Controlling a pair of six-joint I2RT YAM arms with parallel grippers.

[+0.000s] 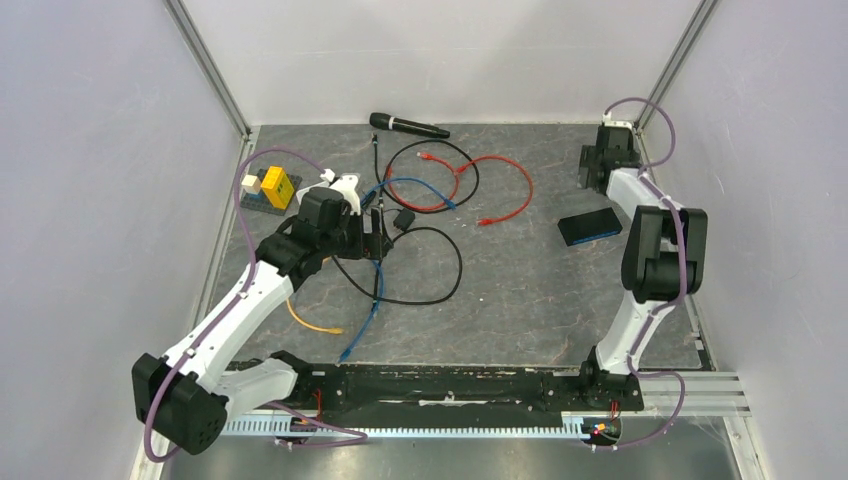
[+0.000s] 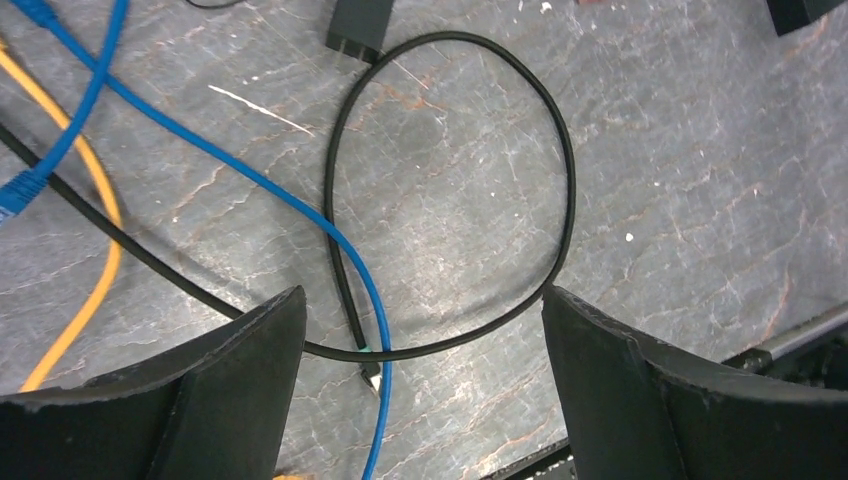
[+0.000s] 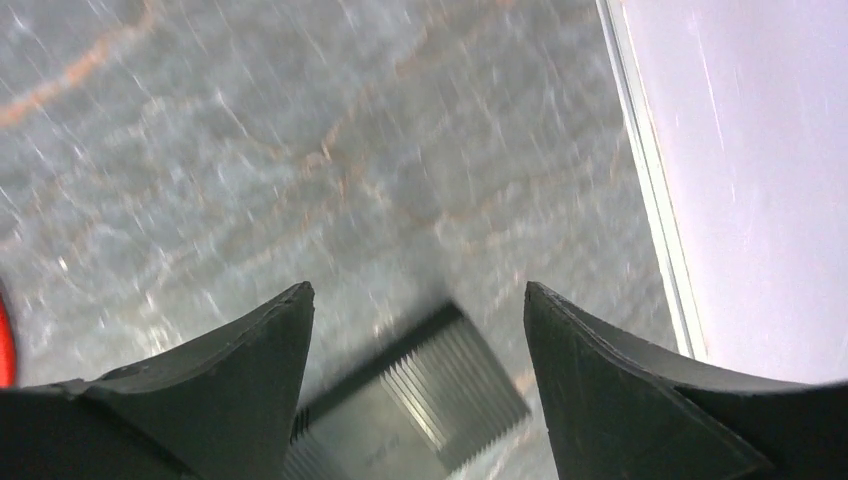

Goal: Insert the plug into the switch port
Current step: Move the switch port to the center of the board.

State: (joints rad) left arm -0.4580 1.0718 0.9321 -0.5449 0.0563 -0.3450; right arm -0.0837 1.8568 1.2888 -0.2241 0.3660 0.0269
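Since both tools are spread and empty, the step in hand is, I judge, the reach for the plug. Over the black lead's (image 2: 570, 200) small plug (image 2: 371, 377) hovers the left tool (image 2: 422, 292). The plug lies flat on the worktop (image 2: 650, 200) near the adapter block (image 2: 358, 25), with its long axis roughly in line with that block and its tip pointing away. The next move calls for a descent and a pinch across that axis. What seems to be the pale switch box (image 1: 340, 185) sits left of the adapter, half hidden, so its port's facing is unreadable. The right tool (image 3: 415, 290) is well apart.
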